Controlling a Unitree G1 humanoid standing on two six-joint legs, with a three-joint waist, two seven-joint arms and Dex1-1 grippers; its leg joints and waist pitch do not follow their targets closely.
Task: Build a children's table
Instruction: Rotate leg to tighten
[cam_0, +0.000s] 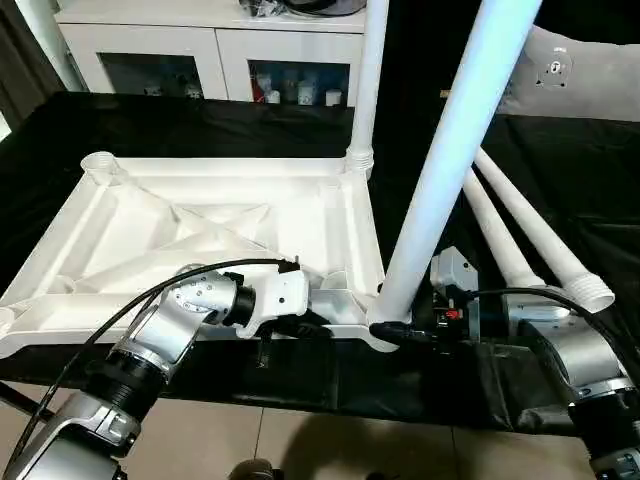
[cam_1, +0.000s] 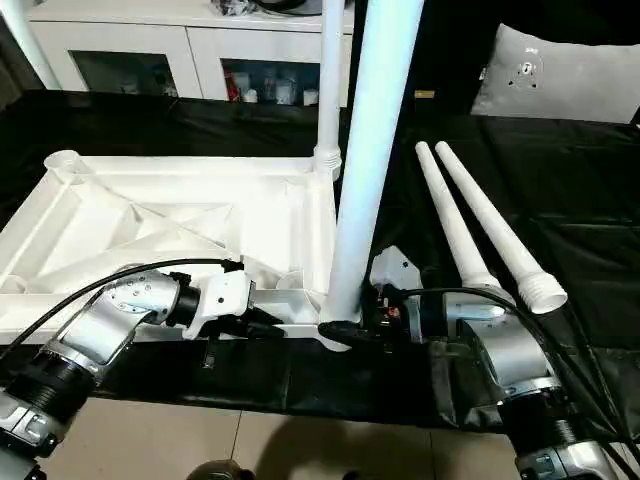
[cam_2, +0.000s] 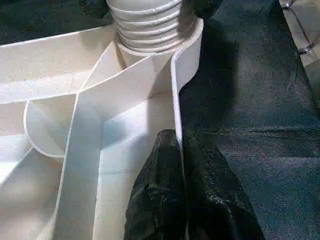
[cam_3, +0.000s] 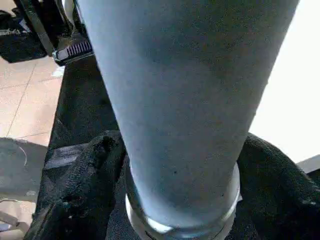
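Table top (cam_0: 200, 235) lies underside up on black cloth (cam_0: 560, 180), ribs and cross-braces showing. Legs counted: four. One leg (cam_0: 367, 75) stands upright in the far corner socket at about 1 o'clock of the top. A second leg (cam_0: 455, 150) stands upright at the near corner, about 5 o'clock, its base at the socket. Two loose legs (cam_1: 480, 225) lie side by side on the cloth at 3 o'clock of the top, touching or nearly so.

Left gripper (cam_2: 182, 150): fingers pinched together over the top's near rim wall, just beside the near socket with its threaded leg end.

Right gripper (cam_3: 180, 200): fingers (cam_3: 85, 175) wrapped either side of the near leg's base, closed on it; seating depth in the socket unclear from here.

Cabinet (cam_0: 215, 50) at 12 o'clock, pillow (cam_1: 560, 75) at 2 o'clock.
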